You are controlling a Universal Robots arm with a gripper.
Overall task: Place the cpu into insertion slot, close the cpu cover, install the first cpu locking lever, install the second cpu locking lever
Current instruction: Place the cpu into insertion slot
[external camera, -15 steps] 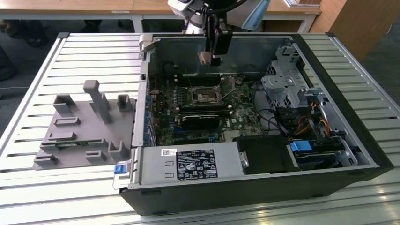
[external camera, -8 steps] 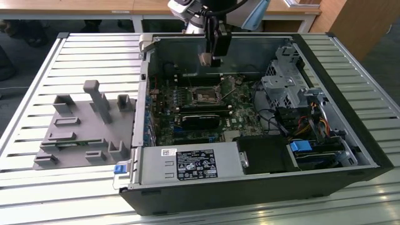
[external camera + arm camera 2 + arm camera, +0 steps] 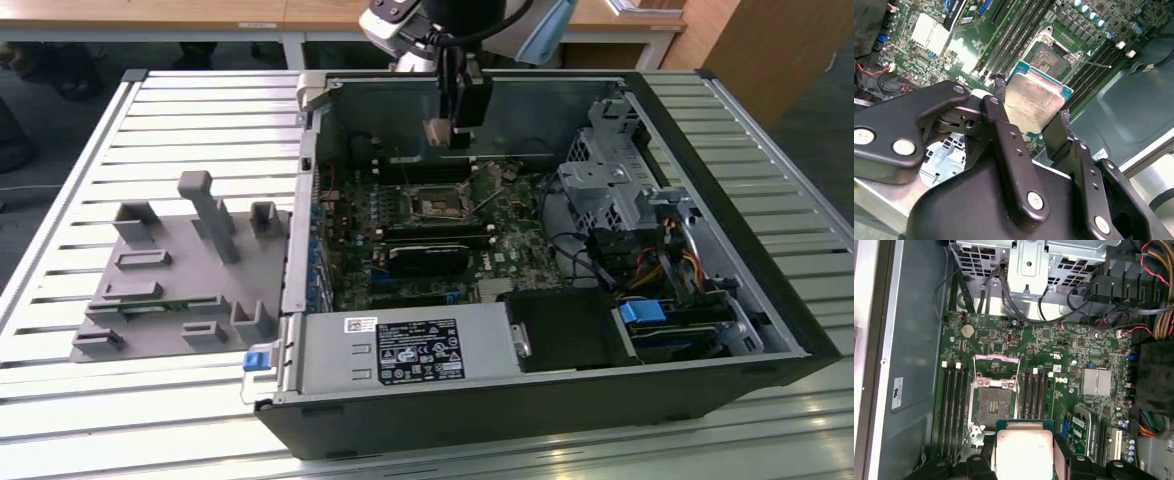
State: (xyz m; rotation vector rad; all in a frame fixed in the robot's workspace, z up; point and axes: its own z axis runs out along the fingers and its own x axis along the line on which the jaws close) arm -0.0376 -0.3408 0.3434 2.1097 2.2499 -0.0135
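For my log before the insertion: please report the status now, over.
Gripper shut on cpu, above motherboard. Open insertion slot bare, cpu cover raised. No obstruction seen over slot.

Setting: robotics lab or test workshop, indoors.
Evidence:
- slatted aluminium-profile worktable point(image 3: 200, 110)
- desktop computer case point(image 3: 534, 410) lying on it, open side up, motherboard point(image 3: 1079, 350) exposed
- grey moulded parts fixture point(image 3: 174, 270) beside case, on exterior view's left
- robot arm point(image 3: 467, 20) over case, gripper point(image 3: 1031, 99) clamped on cpu point(image 3: 1039, 107) above board
- wooden desks point(image 3: 160, 12) behind worktable
- bare grey floor point(image 3: 67, 100)
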